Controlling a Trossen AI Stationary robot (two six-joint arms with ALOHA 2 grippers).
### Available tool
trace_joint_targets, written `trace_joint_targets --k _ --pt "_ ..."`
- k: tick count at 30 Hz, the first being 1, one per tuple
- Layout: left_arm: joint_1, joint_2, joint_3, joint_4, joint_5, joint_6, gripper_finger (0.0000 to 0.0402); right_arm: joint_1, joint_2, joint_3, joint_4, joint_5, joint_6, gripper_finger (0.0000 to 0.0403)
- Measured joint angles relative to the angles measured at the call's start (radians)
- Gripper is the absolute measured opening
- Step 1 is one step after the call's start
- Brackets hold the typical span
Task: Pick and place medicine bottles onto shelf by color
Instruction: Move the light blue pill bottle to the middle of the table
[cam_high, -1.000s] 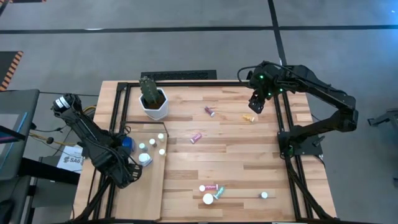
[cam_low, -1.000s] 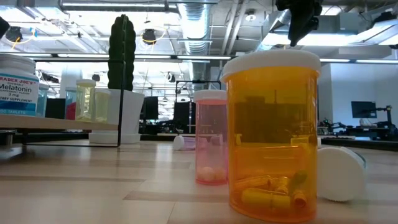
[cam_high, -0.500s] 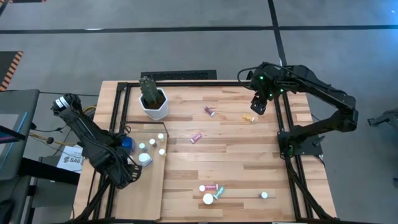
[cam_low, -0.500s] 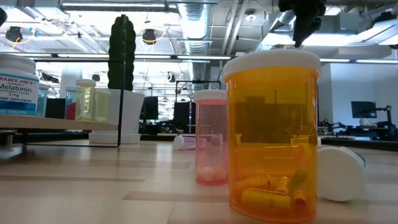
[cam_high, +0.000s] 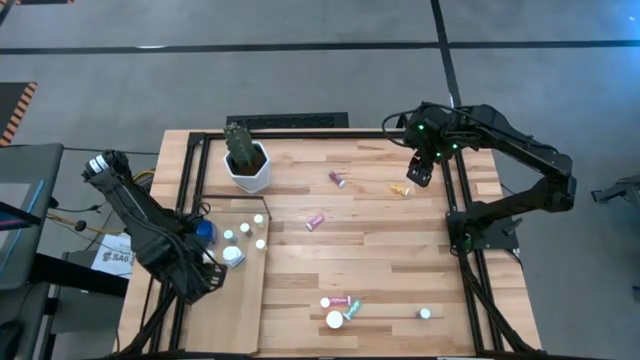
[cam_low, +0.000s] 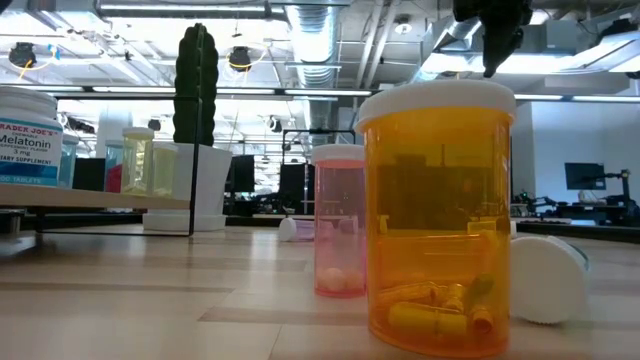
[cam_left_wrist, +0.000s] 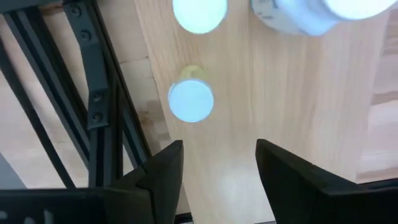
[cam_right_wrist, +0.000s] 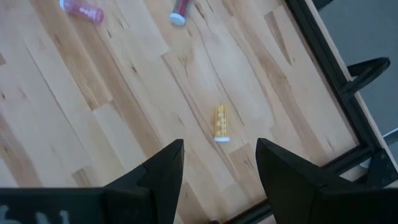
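Two dark arms stand over the striped plank tabletop (cam_high: 380, 250); the right gripper (cam_high: 419, 172) hangs in the air above the far right part of the table, its fingers spread and holding nothing, and just beside it below lies a small amber bottle with a white cap (cam_high: 401, 189) on its side, alone on the planks; the left gripper (cam_high: 207, 283) is low over the pale narrow plywood shelf (cam_high: 235, 310) at the table's left edge, fingers likewise spread and empty; near it on the shelf stand several white-capped bottles (cam_high: 245, 233), seen from above as pale discs, with one larger blue bottle (cam_high: 205, 230) at the shelf's edge; a pink bottle (cam_high: 315, 221) lies mid-table; another small cluster of bottles (cam_high: 340, 308) rests near the front edge; a white hexagonal pot holding a cactus (cam_high: 246, 165) sits at the back left.
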Motion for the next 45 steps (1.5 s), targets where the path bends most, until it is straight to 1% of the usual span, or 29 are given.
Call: trace_joint_targets --k 5,9,11,13,16,19,22,26,30,33,35,37,40,45 --pt "0.000 0.000 0.048 -0.057 -0.035 -0.010 0.0188 0.000 0.000 0.000 0.000 0.000 -0.014 0.0221" --pt "0.000 0.000 0.090 -0.085 -0.124 -0.023 0.0188 0.003 -0.026 -0.015 0.015 0.000 -0.034 0.0221" --pt "0.008 0.000 0.115 -0.099 -0.182 -0.023 0.0188 0.003 -0.059 -0.055 0.039 0.000 -0.028 0.0221" --pt "0.022 0.000 0.142 -0.124 -0.233 -0.021 0.0188 0.002 -0.099 -0.118 0.066 0.000 -0.012 0.0221" --pt "0.055 0.000 0.189 -0.163 -0.301 0.020 0.0188 0.000 -0.163 -0.230 0.134 0.000 0.043 0.0221" --pt "0.106 0.000 0.241 -0.200 -0.384 0.097 0.0188 0.000 -0.197 -0.321 0.175 0.000 0.091 0.0221" --pt "0.169 0.000 0.293 -0.228 -0.486 0.213 0.0188 0.009 -0.188 -0.375 0.181 0.000 0.105 0.0221" --pt "0.267 0.000 0.356 -0.227 -0.590 0.400 0.0188 0.009 -0.127 -0.394 0.164 0.000 0.100 0.0221" --pt "0.347 0.000 0.398 -0.166 -0.650 0.593 0.0188 0.009 -0.062 -0.397 0.084 -0.001 0.147 0.0221" --pt "0.390 0.000 0.411 -0.105 -0.682 0.719 0.0188 0.022 -0.042 -0.397 0.016 -0.002 0.222 0.0221" --pt "0.416 0.001 0.414 -0.075 -0.690 0.790 0.0188 0.047 -0.041 -0.397 -0.016 -0.007 0.304 0.0221" --pt "0.440 0.001 0.415 -0.055 -0.690 0.840 0.0188 0.084 -0.056 -0.397 -0.036 -0.038 0.401 0.0221" --pt "0.473 0.001 0.415 -0.048 -0.690 0.899 0.0188 0.173 -0.090 -0.397 -0.041 -0.081 0.547 0.0221" --pt "0.521 0.001 0.415 -0.038 -0.687 1.010 0.0188 0.380 -0.146 -0.425 -0.038 -0.085 0.811 0.0221"
